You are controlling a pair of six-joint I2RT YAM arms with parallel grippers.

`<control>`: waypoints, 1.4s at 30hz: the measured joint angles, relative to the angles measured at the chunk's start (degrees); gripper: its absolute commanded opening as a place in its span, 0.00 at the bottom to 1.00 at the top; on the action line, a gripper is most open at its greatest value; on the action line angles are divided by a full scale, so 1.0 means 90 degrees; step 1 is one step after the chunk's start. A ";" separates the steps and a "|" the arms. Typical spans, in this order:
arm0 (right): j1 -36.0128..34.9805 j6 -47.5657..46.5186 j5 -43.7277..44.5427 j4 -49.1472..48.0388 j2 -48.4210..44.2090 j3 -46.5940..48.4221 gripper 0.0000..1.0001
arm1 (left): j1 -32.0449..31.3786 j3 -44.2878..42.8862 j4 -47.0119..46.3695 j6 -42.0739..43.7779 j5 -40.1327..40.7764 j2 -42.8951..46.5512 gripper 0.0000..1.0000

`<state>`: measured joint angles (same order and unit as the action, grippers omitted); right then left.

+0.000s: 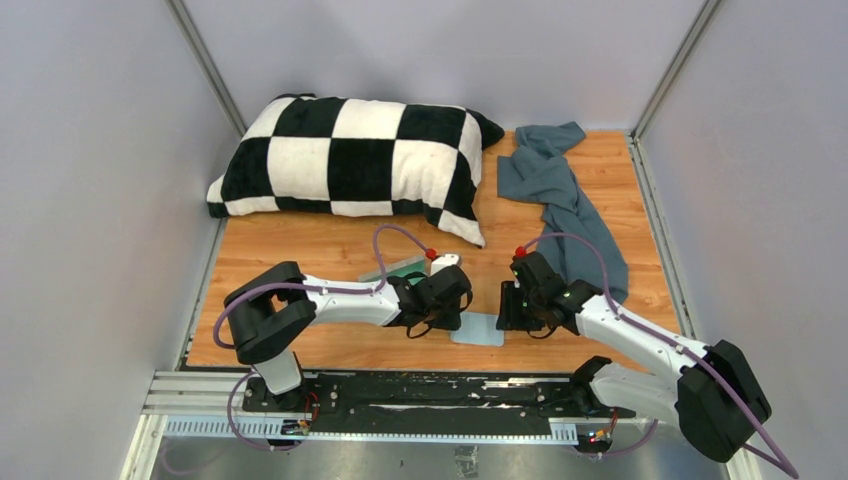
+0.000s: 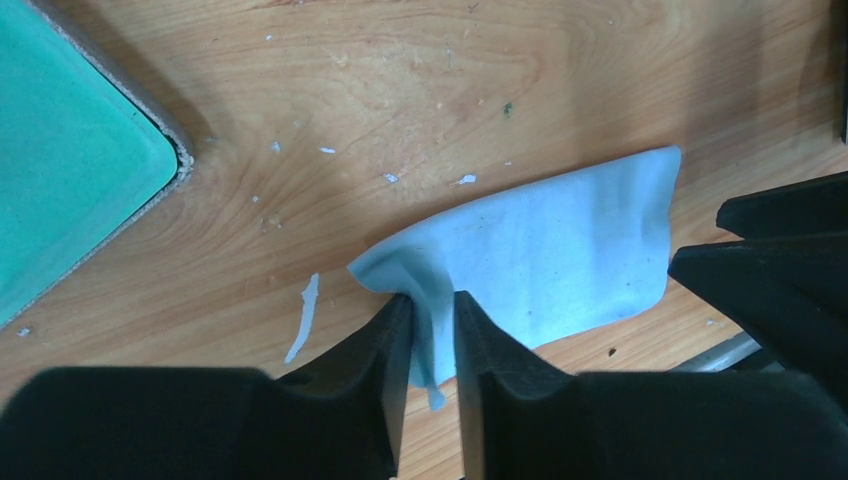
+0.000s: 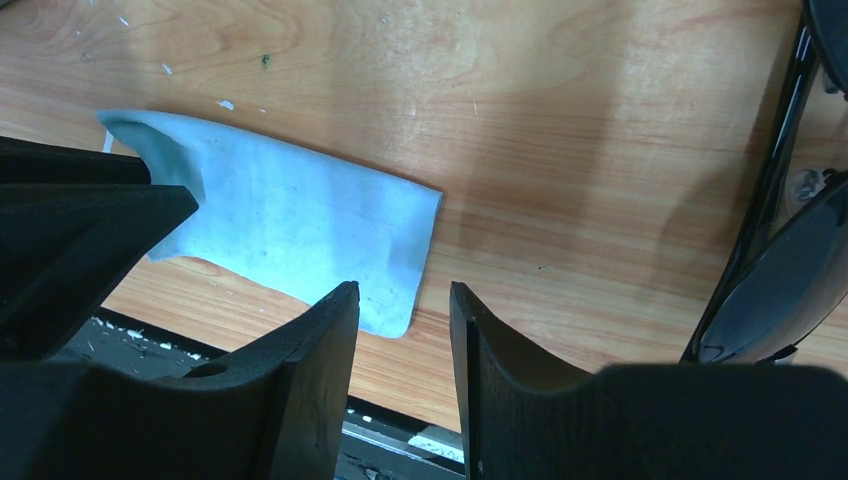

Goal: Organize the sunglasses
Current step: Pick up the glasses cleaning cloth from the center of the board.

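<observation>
1. I count one pair of sunglasses (image 3: 790,280), one blue cloth (image 2: 560,250), one pillow (image 1: 350,155) and one grey towel (image 1: 565,200).
2. The sunglasses are black with dark lenses, lying on the table (image 3: 560,120) just beside my right claw (image 3: 405,295).
3. The right claw is low, spread and empty. The left claw (image 2: 432,310) straddles the cloth's corner, grip unclear.

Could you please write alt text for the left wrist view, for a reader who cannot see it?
The left gripper is closing around a puckered edge of the light-blue cloth, which lies on the wooden table. A green pad fills the upper left corner.
</observation>
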<state>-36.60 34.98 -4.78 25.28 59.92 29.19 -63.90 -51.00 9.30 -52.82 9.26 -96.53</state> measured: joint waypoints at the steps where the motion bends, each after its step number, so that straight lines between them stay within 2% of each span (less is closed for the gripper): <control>1: -0.0002 0.0005 -0.0017 -0.0005 0.0000 -0.0002 0.44 | 0.0000 0.0002 0.0010 -0.0017 0.0002 0.0000 0.22; 10: -0.0019 0.0223 -0.0170 -0.0406 0.0270 -0.0206 0.40 | -0.0005 0.0063 0.0010 -0.0083 0.0015 0.0002 0.00; 15: -0.0090 0.0342 -0.0206 -0.0702 0.0454 -0.0202 0.28 | -0.0007 0.0104 -0.0034 -0.0083 0.0007 0.0029 0.00; 20: -0.0138 0.0442 -0.0187 -0.0806 0.0571 -0.0197 0.11 | -0.0007 0.0143 -0.0032 -0.0085 0.0012 0.0070 0.00; 25: -0.0151 0.0495 -0.0180 -0.0804 0.0597 -0.0197 0.01 | -0.0007 0.0202 -0.0022 -0.0075 0.0015 0.0129 0.00; 32: -0.0257 0.0503 -0.0180 -0.0797 0.0597 -0.0192 0.00 | -0.0007 0.0260 0.0027 -0.0039 0.0019 0.0335 0.00; 42: -0.0542 0.0486 -0.0124 -0.0641 0.0673 0.0294 0.00 | -0.0010 0.0384 0.0267 -0.0019 0.0345 0.1336 0.00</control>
<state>-41.47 39.35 -5.89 19.51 65.98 31.83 -63.99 -47.55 11.70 -52.99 12.36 -84.51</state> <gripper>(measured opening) 0.012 0.009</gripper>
